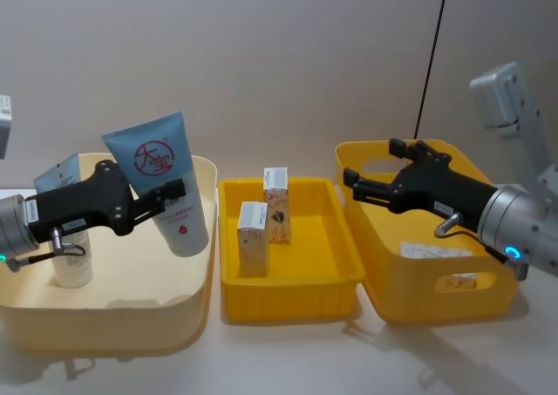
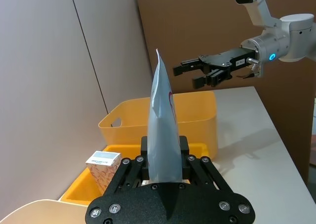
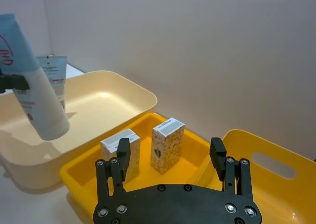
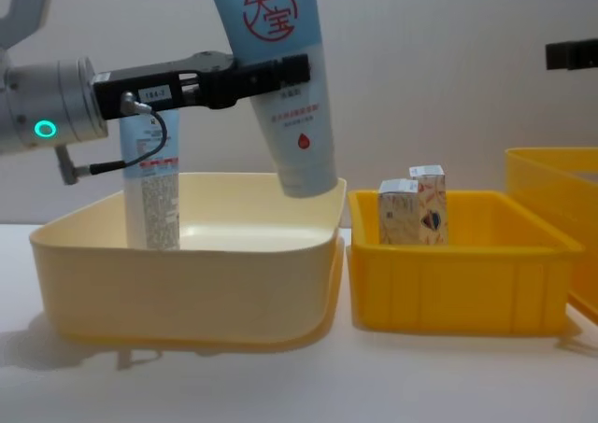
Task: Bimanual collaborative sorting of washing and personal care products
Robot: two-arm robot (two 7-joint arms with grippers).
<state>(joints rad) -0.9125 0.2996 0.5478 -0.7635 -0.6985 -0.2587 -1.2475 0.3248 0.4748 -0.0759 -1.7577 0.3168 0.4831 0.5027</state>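
Apparently for handover, left gripper holds red-logo blue-white squeeze tube tilted over cream plastic bin; right gripper hovers wide-open.

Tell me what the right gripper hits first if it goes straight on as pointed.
Probably a carton in the middle bin: the right gripper points down toward the cartons. Depth is unclear.
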